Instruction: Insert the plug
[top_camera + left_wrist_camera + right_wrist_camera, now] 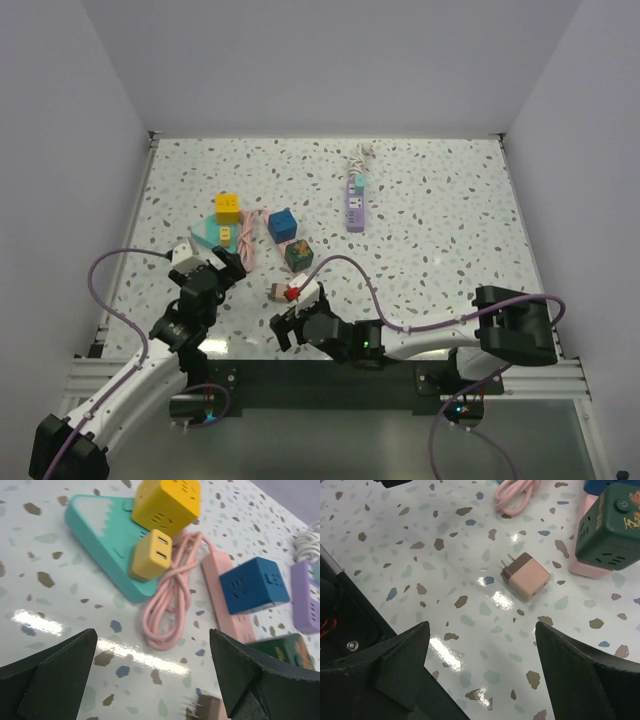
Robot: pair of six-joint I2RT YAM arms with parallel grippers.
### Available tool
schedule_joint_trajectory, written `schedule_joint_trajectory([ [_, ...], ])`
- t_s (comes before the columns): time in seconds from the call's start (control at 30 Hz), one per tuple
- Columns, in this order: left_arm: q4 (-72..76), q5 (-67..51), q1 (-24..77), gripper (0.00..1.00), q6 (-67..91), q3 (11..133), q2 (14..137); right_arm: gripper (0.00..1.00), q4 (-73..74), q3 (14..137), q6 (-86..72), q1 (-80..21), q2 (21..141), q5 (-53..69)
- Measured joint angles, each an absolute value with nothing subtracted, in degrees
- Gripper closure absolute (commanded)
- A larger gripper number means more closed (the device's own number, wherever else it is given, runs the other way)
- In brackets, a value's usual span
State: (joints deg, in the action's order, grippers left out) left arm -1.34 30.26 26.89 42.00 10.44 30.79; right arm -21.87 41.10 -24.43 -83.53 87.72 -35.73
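While the plug (526, 575) lay loose on the desk (450, 230), nothing of the insertion had been done, as far as the views showed. You had not gripped it, and its prongs sat in no socket. The pick-up, the carry to a socket and the push home all appeared to be left, and which socket was meant could not be told.

Your right end effector (485, 680) hovered just short of the plug, its two dark fingers spread wide with nothing between them. Your left end effector (152, 680) also had its fingers wide apart and empty, over bare desk near the coiled pink cable (172, 600).

The plug was a small boxy block with rounded corners, a matte pale pink body and a brown face bearing two thin metal prongs. It lay on its side, near the green cube socket (610, 527) but apart from it.

The desk was glossy, white and speckled like terrazzo, and it threw back bright glare. The green cube socket rested on a flat pink power strip (225, 605). Farther off were a blue cube socket (255, 585), a yellow cube socket (167, 502) on a teal power strip (107, 535) with a white mountain pattern, and a purple power strip (355, 203). All looked like smooth hard plastic; the cable looked rubbery.
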Motion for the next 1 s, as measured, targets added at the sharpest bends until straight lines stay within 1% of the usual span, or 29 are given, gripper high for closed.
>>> schedule_joint_trajectory([
  [0.1,-2.3,35.8,26.9,0.0,42.0,10.6,31.5,0.11,-21.8,40.1,-24.4,-83.3,86.5,-34.7],
  [0.3,-2.7,39.1,26.9,0.0,42.0,10.6,28.3,0.11,-22.8,39.3,-24.5,-82.2,87.9,-34.7],
  [0.53,-3.0,38.9,26.9,0.0,42.0,10.8,26.1,0.11,-23.7,41.8,-24.7,-82.2,96.0,-36.0],
  [0.67,-3.1,37.8,26.9,0.0,42.0,10.8,25.8,0.1,-24.5,44.9,-25.2,-82.0,99.7,-38.0],
  [0.9,-3.1,36.4,26.9,0.0,42.0,10.8,25.8,0.11,-24.8,49.8,-26.8,-80.2,105.9,-38.1],
  [1.0,-3.1,36.1,26.9,0.0,42.0,10.8,25.8,0.13,-24.5,50.3,-27.7,-79.2,107.2,-38.0],
])
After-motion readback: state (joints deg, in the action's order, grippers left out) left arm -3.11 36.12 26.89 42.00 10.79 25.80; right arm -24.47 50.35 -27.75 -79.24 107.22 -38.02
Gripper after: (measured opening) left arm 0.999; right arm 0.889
